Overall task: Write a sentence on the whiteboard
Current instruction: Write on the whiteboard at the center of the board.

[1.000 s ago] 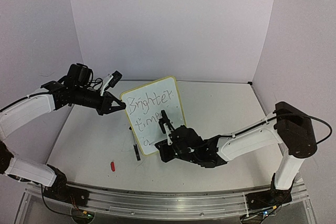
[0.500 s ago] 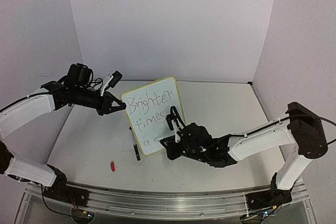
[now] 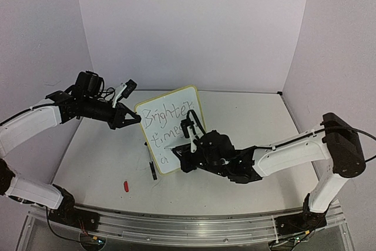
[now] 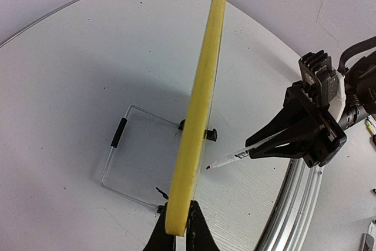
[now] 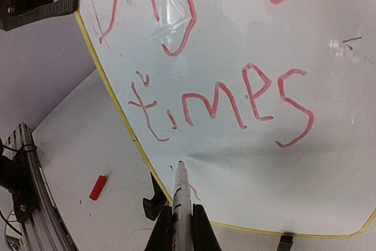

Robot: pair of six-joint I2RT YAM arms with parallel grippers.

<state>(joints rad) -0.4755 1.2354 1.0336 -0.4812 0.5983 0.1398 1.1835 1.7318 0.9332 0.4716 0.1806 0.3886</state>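
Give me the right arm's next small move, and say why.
Probably draw the marker tip rightward across the whiteboard to form the third line's next letter. The sentence shows only "Brighter times" plus one small mark below it. The tip sits by that mark, and the left gripper clamps the board's edge.

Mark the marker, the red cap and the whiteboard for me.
marker (image 5: pixel 181 189), right wrist view, on its barrel below the tip.
red cap (image 5: pixel 98 187), right wrist view, middle of the cap.
whiteboard (image 4: pixel 202 86), left wrist view, on the yellow rim.
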